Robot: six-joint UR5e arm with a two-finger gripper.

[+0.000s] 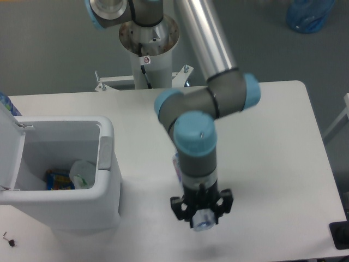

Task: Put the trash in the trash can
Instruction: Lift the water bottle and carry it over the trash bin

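My gripper (202,216) hangs above the table's front middle, shut on the crushed clear bottle. The bottle's round clear end (203,222) pokes out below the fingers, and its bluish-purple label (175,164) shows to the left of the wrist. The white trash can (107,188) stands at the left with its lid (10,147) swung open and a grey tab (104,152) on its right rim. Inside lies the crumpled whitish wrapper (82,173) with a green bit. The gripper is well to the right of the can.
A blue-and-yellow snack packet (58,180) lies in the can beside the wrapper. The arm's white pedestal (148,54) rises behind the table. A blue bag (309,14) sits on the floor at the far right. A black object (340,235) is at the table's front right corner.
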